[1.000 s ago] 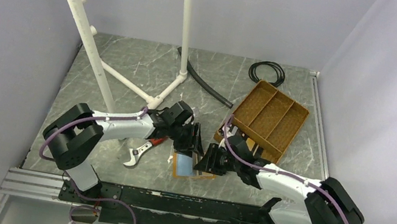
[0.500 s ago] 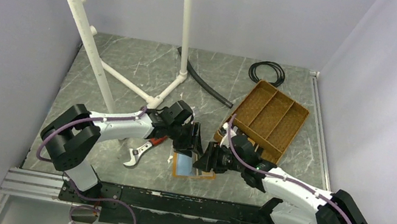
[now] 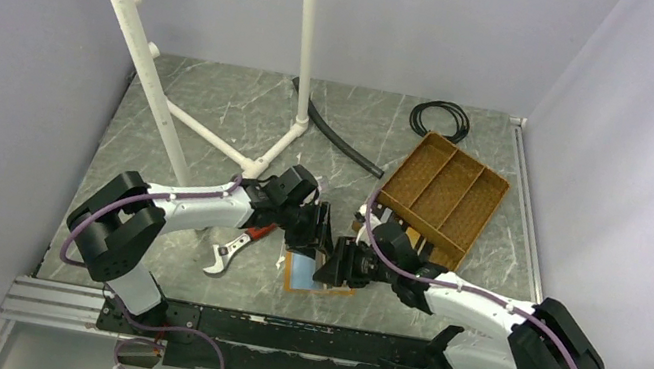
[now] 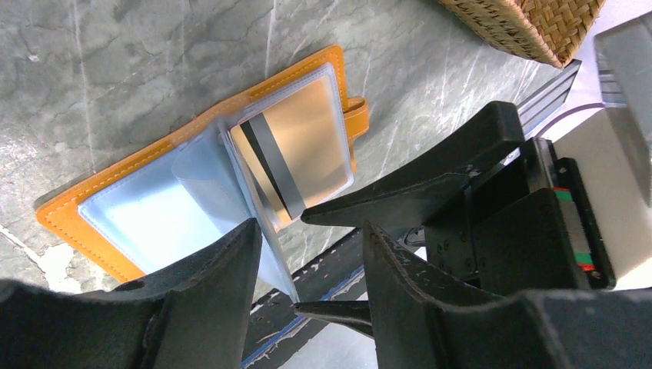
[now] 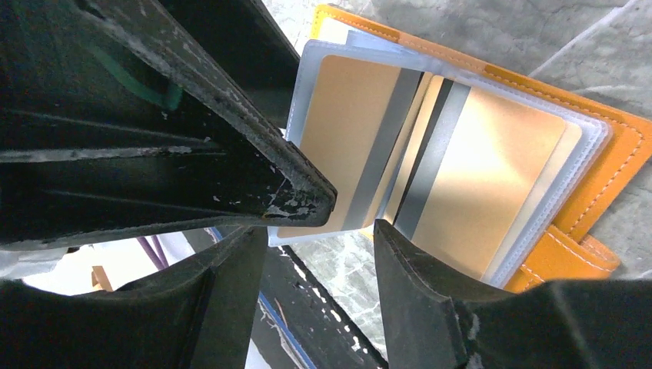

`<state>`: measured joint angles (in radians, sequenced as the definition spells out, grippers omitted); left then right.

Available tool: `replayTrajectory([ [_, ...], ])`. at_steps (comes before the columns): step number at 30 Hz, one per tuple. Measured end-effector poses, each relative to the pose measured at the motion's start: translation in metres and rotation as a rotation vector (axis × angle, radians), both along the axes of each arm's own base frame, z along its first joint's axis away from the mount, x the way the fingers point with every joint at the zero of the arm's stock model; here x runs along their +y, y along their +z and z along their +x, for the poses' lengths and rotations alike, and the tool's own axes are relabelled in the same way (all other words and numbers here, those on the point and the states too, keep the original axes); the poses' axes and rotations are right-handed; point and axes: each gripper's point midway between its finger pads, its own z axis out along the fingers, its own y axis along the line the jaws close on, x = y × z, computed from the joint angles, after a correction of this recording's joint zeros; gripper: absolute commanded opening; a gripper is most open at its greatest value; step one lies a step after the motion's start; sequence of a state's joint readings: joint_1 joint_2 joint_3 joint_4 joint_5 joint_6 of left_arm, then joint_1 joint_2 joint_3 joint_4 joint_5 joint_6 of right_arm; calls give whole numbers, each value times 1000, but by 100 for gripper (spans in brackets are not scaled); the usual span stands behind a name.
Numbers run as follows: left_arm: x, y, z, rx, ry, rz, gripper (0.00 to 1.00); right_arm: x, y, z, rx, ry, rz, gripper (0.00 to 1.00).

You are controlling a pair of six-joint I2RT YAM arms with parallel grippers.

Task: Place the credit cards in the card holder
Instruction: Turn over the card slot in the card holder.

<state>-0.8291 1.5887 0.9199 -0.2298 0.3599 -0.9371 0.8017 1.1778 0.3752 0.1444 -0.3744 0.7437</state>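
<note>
Lying open at the 6 o'clock edge of the table, the orange card holder is seen with gold, dark-striped credit cards tucked in its clear sleeves. The left gripper is held at its 12 o'clock and the right gripper at its 3 o'clock, both with jaws parted. A woven tray is placed at 2 o'clock.

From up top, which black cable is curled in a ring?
The thin cable beyond the woven tray; the thicker black hose lies stretched out, uncoiled.
</note>
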Motion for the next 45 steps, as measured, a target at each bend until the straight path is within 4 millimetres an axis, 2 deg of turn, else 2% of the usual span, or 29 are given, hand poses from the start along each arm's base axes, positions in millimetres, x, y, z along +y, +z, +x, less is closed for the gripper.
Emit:
replayTrajectory([
  [12,-1,2,1,-2,-1,-4,56,3,-3,-6,-3,22,-9,57],
  [19,-1,-2,1,4,-2,3,57,3,-4,-3,-9,5,-17,47],
  [22,-1,-2,1,4,-3,5,58,3,-3,-2,-12,2,-14,38],
  [29,9,-5,-2,-5,-12,50,65,1,-3,-3,-6,-9,-1,37],
  [34,18,14,-3,-50,-16,65,69,-4,-6,-3,6,-24,12,37],
  [40,6,46,2,-111,-41,-21,74,-6,-7,-3,11,-29,30,37],
  [45,-5,42,6,-104,-60,-49,74,-6,-7,-3,14,-29,36,37],
])
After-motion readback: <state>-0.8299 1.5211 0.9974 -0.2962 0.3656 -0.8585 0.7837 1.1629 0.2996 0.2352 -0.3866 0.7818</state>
